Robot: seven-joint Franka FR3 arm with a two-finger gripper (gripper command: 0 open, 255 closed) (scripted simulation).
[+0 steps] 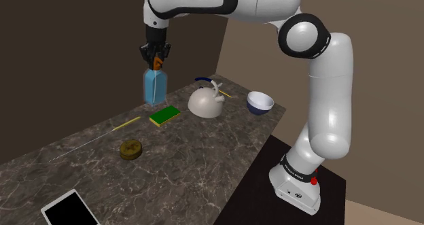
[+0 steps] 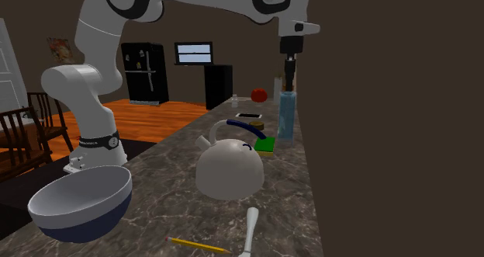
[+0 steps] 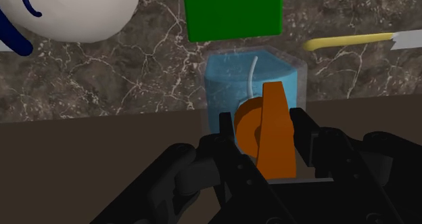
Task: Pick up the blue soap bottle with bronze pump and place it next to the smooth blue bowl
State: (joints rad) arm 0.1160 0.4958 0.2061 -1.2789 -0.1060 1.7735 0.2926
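Shoulder view: gripper hangs straight down at the far edge of the marbled surface, clamped on the orange-bronze pump of the blue soap bottle, which is upright directly beneath it. Green sponge just in front, white kettle next, blue bowl well apart toward this view's right.

Second exterior view: bottle upright under the black gripper, close to the wall, bowl big in the foreground, kettle between them.

Wrist view: both fingers press the pump from either side, blue body right below. Whether its base touches the surface, can't tell.
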